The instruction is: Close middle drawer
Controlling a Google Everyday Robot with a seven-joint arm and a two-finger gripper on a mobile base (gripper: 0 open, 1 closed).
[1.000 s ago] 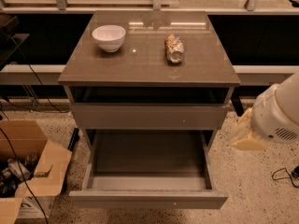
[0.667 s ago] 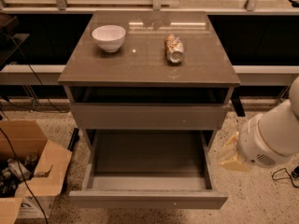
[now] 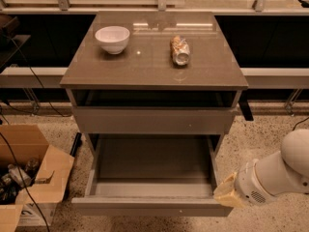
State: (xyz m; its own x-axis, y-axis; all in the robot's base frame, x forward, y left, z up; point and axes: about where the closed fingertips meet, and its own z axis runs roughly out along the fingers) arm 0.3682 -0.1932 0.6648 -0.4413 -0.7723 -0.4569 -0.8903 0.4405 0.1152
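The middle drawer [image 3: 150, 206] is pulled far out of the grey-taupe cabinet. Its plain front panel faces me at the bottom of the view and its smooth grey floor [image 3: 154, 159] holds nothing. My gripper [image 3: 225, 193], cream coloured at the end of a white arm, sits low on the right. It is at the right end of the drawer's front panel, touching or almost touching the corner. The taller panel [image 3: 154, 121] above the open drawer sits nearly flush, with a dark gap over it.
On the cabinet top [image 3: 145, 69] stand a white bowl [image 3: 112, 38] at the back left and a crushed can [image 3: 180, 50] lying to the right. An open cardboard box [image 3: 29, 178] with clutter and cables sits on the speckled floor at the left.
My arm has swung left and down from beside the cabinet. The gripper has come to the right front corner of the open drawer. The drawer has not moved.
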